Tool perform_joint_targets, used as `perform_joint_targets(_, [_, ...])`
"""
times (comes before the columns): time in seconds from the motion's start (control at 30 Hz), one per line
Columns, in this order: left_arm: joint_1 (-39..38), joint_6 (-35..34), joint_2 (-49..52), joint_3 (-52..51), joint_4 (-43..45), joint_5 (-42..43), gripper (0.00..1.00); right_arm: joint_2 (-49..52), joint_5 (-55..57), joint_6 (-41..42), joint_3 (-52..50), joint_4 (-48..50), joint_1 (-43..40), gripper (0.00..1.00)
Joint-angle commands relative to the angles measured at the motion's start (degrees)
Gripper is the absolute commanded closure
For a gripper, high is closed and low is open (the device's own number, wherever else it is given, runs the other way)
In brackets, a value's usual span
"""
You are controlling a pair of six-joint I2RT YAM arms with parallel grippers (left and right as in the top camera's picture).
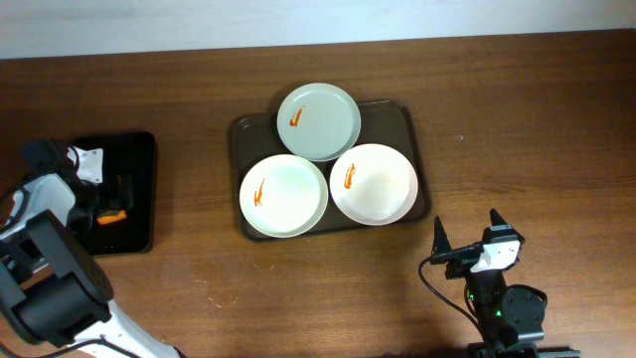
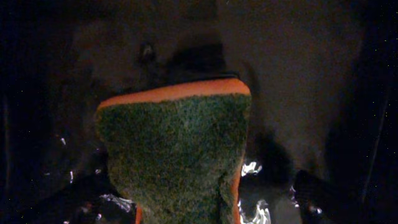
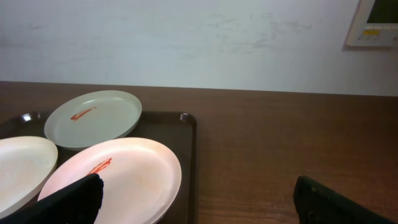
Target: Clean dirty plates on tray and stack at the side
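Observation:
Three plates lie on the dark brown tray (image 1: 250, 134): a pale green plate (image 1: 318, 121) at the back, a white plate (image 1: 283, 195) front left and a white plate (image 1: 374, 184) front right. Each has an orange smear. My left gripper (image 1: 107, 204) is down over the small black tray (image 1: 139, 159), its fingers (image 2: 199, 208) open around an orange sponge with a green scouring face (image 2: 174, 149). A gap shows beside the right finger. My right gripper (image 1: 466, 225) is open and empty in front of the brown tray's right corner. The right wrist view (image 3: 202, 202) shows the nearest white plate (image 3: 130, 168).
The black tray sits at the far left of the wooden table. The right arm's base (image 1: 507, 308) stands at the front edge. A pale wall (image 3: 186, 43) rises behind the table.

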Motion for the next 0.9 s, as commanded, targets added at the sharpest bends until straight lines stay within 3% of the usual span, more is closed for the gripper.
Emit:
perform_joint_targets(0.0, [0.1,-0.2,0.7,-0.3,2.9,1.6,0.0,-0.1,0.3,0.2,-0.3,-0.3,-0.4,0.02])
perform_joint_targets(0.03, [0.1,-0.2,0.7,-0.3,4.4,3.2,0.07,-0.1,0.3,0.2,-0.3,-0.3,-0.4,0.02])
perform_joint_targets(0.1, [0.1,-0.1,0.7,-0.3,5.4,4.2,0.58,-0.1,0.3,0.2,-0.3,-0.3,-0.4,0.02])
perform_joint_targets(0.13, [0.1,-0.1,0.7,-0.3,5.5,4.1,0.88,-0.1,0.3,0.2,-0.3,-0.3,-0.4,0.02])
perform_joint_targets(0.17, [0.1,-0.2,0.7,-0.3,5.5,4.2,0.99,-0.1,0.3,0.2,-0.3,-0.3,-0.4,0.02])
perform_joint_targets(0.23, [0.0,-0.6,0.7,-0.3,5.0,4.2,1.0,-0.1,0.3,0.2,-0.3,-0.3,-0.4,0.02])
perform_joint_targets(0.3, [0.0,-6.6,0.0,-0.1,4.9,4.5,1.0,-0.1,0.3,0.2,-0.3,-0.3,-0.4,0.02])
perform_joint_targets(0.43, [0.0,-12.3,-5.5,2.8,4.9,14.7,1.0,-0.1,0.3,0.2,-0.3,-0.3,-0.4,0.02])
perform_joint_targets(0.53, [0.0,-13.0,-11.3,4.1,4.9,18.1,0.6,-0.1,0.3,0.2,-0.3,-0.3,-0.4,0.02])
perform_joint_targets(0.67, [0.0,-12.8,-11.1,3.6,2.6,13.9,0.6,-0.1,0.3,0.2,-0.3,-0.3,-0.4,0.02])
perform_joint_targets(0.77, [0.0,-12.8,-8.4,0.9,2.8,5.6,0.4,-0.1,0.3,0.2,-0.3,-0.3,-0.4,0.02])
perform_joint_targets(0.87, [0.0,-12.8,-4.8,0.4,3.7,5.6,0.28,-0.1,0.3,0.2,-0.3,-0.3,-0.4,0.02])
